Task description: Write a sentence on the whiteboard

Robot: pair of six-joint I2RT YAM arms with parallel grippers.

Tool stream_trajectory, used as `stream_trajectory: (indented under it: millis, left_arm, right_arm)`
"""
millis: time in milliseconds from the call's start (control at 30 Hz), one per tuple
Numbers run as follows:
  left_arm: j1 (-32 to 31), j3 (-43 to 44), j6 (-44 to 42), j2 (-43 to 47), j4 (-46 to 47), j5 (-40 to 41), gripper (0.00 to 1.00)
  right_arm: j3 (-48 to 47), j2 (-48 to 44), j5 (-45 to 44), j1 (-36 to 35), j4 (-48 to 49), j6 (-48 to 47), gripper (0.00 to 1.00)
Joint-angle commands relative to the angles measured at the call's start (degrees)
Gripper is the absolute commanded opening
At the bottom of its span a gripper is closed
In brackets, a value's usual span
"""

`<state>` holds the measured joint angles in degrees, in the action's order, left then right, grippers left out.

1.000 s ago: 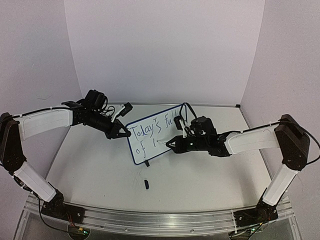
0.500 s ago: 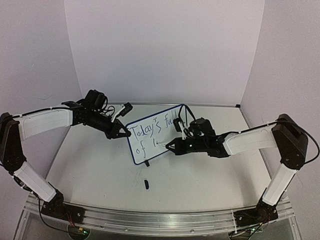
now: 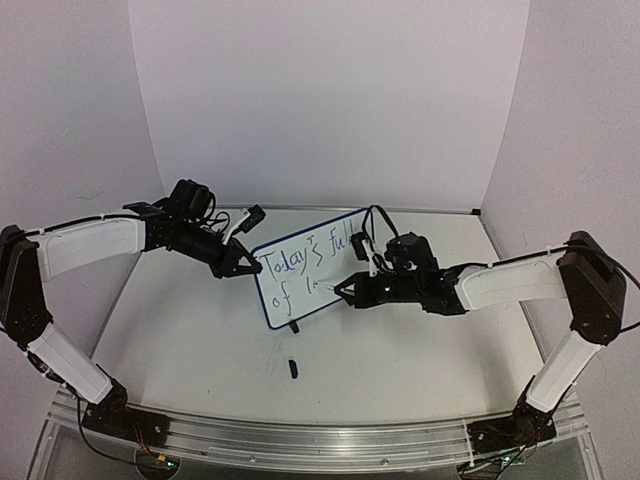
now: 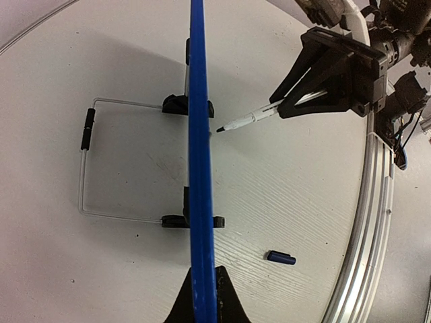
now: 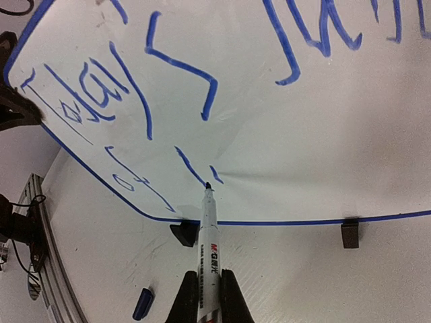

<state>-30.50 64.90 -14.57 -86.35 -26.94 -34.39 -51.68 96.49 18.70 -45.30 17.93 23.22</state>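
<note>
Nearest me, a metal rail (image 3: 320, 435) runs along the front edge of the desk (image 3: 190, 340), with both arm bases bolted to it. Beyond the rail is a wide stretch of bare white top holding only a small dark pen cap (image 3: 293, 368), which lies just near of the whiteboard (image 3: 312, 272). The board stands mid-desk on black clip feet (image 4: 176, 104), its wire stand (image 4: 84, 168) behind it and its left end nearer than its right. The left arm rises at the left edge, bends, and runs rightward. Its left fingers (image 3: 250, 268) are closed on the board's blue left rim. The right arm bends high at the right side and lies low, pointing left. Its right fingers (image 3: 345, 288) are clamped on a white marker (image 5: 209, 232), whose tip is at the board's lower line. The sentence (image 3: 290, 260) reads "Today's full" above and "of" plus two strokes below. Pale walls close in the far edge and both sides.
</note>
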Motion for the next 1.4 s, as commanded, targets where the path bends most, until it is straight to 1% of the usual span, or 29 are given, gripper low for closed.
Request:
stream_trajectory:
  millis: [0,700,1033,1367]
  left_arm:
    - [-1.14,0.38,-0.85,-1.46,-4.14,1.28,0.00]
    - [-1.32,0.37,-0.87,-1.46,-4.22,1.49,0.00]
    - [-1.32,0.38,-0.87,-1.46,-4.26,1.61,0.00]
    - [-1.32,0.31,-0.94,-1.37,-4.26,1.65,0.00]
  right_arm:
    - [-1.27,-2.90,-0.84,0.22,0.96,-0.50,0.00]
    - [-4.65,1.50,-1.38,0.22,0.87,-1.18,0.00]
    - [-4.70,1.82,-2.58,0.23,0.87,-1.14,0.00]
    - [-4.21,1.24,-1.87,0.24,0.87,-1.08,0.00]
